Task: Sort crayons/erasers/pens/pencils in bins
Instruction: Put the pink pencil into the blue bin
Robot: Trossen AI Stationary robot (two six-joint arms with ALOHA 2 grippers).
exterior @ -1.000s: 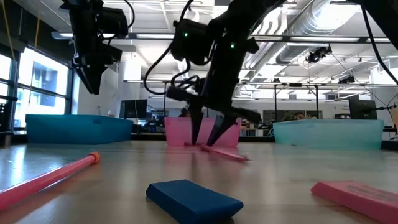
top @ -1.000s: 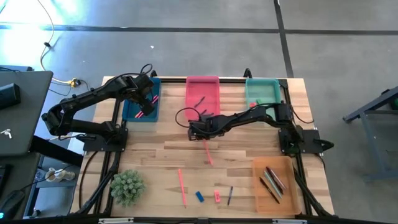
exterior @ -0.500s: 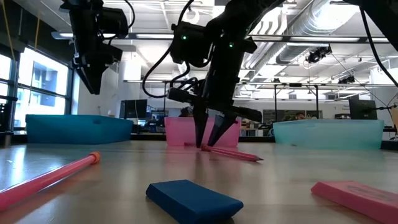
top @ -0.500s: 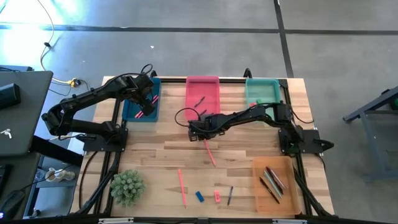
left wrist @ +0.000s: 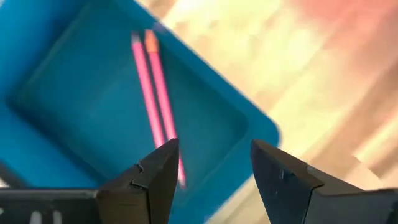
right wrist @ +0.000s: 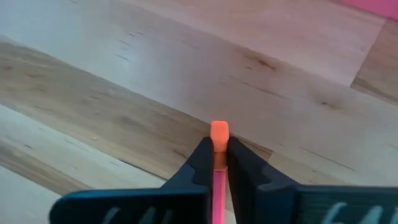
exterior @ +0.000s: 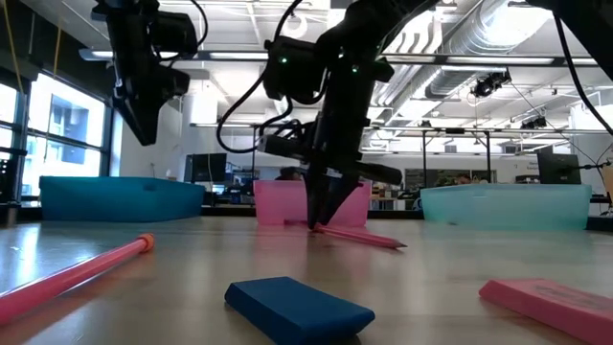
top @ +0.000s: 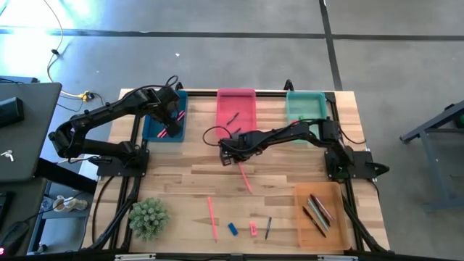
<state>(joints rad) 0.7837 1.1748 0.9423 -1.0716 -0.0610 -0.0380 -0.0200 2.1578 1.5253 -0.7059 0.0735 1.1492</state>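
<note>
Pick-up step, mid-desk: right gripper fingers clamped on the eraser end of a pink pencil lying just in front of the pink bin. Left gripper hovering over the blue bin, fingers apart, empty. Next, by judgement: lift clear, carry to that blue bin, where 2 pink pencils already lie.

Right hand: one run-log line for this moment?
right hand: shut on pink pencil, mid-table, near pink bin | left hand: open above blue bin
</note>
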